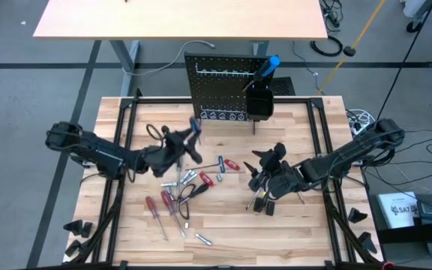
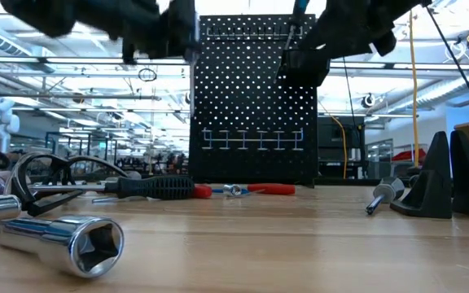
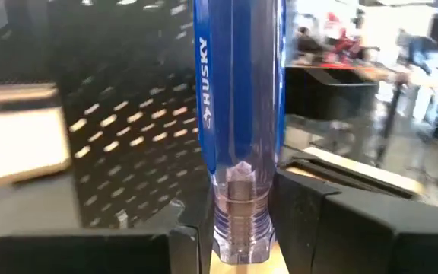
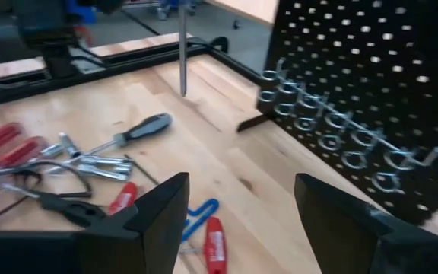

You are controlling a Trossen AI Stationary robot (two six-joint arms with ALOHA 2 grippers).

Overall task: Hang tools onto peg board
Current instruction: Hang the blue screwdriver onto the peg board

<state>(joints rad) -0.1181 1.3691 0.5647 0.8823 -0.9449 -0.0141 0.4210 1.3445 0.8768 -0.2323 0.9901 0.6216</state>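
In front of the peg board [image 1: 223,91], the tabletop [image 1: 313,225] shows bare wood along its near edge and through the middle gap between the two arms. Black frame rails run down both sides, and small black wedges [image 1: 77,226] sit at the near corners.

Left of that gap, well short of the peg board, the tools [image 1: 190,187] lie loose in a cluster: red-handled screwdrivers, pliers, hex keys, a black-handled driver and shiny sockets. In the low view a socket [image 2: 59,242] lies nearest the camera, with other tools beyond it before the board's foot.

The left end effector [image 1: 186,142] hangs above the cluster's far side, pinching a blue screwdriver [image 3: 238,129] by the clear blue handle, its shaft pointing down toward the wood. The right end effector [image 4: 238,217] hovers over bare wood on the other side of the gap, fingers spread with nothing between them, facing the board's row of silver ring hooks [image 4: 341,133].

The peg board stands upright at the tabletop's far edge. Another blue-handled tool [image 1: 270,66] sticks up from its black bin [image 1: 259,97].

Beyond the peg board are grey floor with cables, a second pale table [image 1: 178,19], and a bright open hall.
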